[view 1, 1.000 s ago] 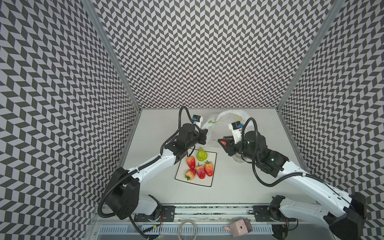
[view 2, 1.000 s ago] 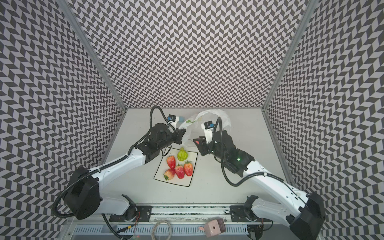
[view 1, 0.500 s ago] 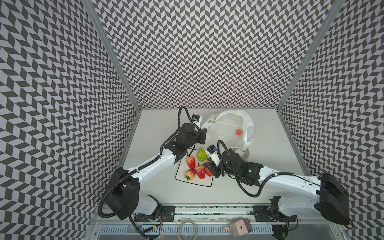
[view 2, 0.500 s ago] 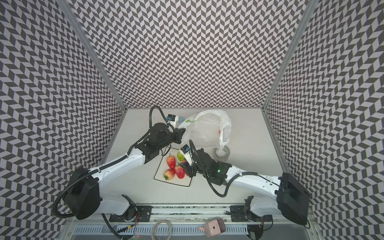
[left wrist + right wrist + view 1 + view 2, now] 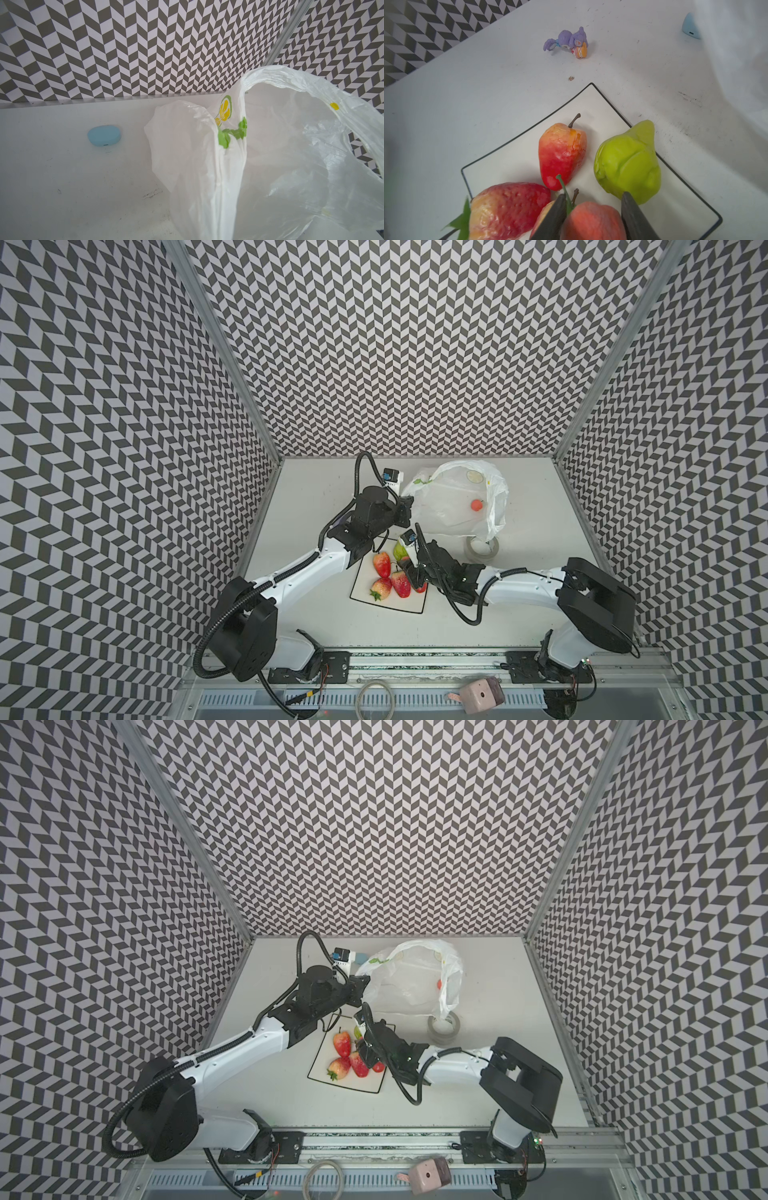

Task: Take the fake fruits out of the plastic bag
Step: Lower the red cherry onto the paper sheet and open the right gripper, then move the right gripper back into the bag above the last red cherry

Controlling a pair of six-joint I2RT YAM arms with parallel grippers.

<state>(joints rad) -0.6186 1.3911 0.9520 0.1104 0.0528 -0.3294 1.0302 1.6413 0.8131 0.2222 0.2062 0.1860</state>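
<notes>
The plastic bag (image 5: 449, 497) (image 5: 407, 977) (image 5: 270, 166) lies at the back of the table with its mouth held up. My left gripper (image 5: 406, 509) (image 5: 362, 986) is shut on its left edge. One small orange fruit (image 5: 476, 504) (image 5: 439, 983) shows through the bag. Strawberries (image 5: 382, 564) (image 5: 508, 207) and the green pear (image 5: 400, 549) (image 5: 627, 162) rest on the plate (image 5: 399, 603) (image 5: 517, 162). My right gripper (image 5: 415, 578) (image 5: 592, 195) hangs low over the plate. A pinkish-orange fruit (image 5: 591, 222) sits between its fingers, which press both its sides.
A clear tape roll (image 5: 481, 549) (image 5: 444, 1029) stands right of the plate, under the bag's hanging handle. A light-blue blob (image 5: 104, 135) (image 5: 690, 27) lies behind my left gripper, and a purple toy figure (image 5: 566, 42) left of the plate. A pink object (image 5: 478, 695) sits on the front rail.
My right arm swung from the bag's mouth down and left to the plate, bringing a fruit with it. The bag now shows fully. The left arm kept still.
</notes>
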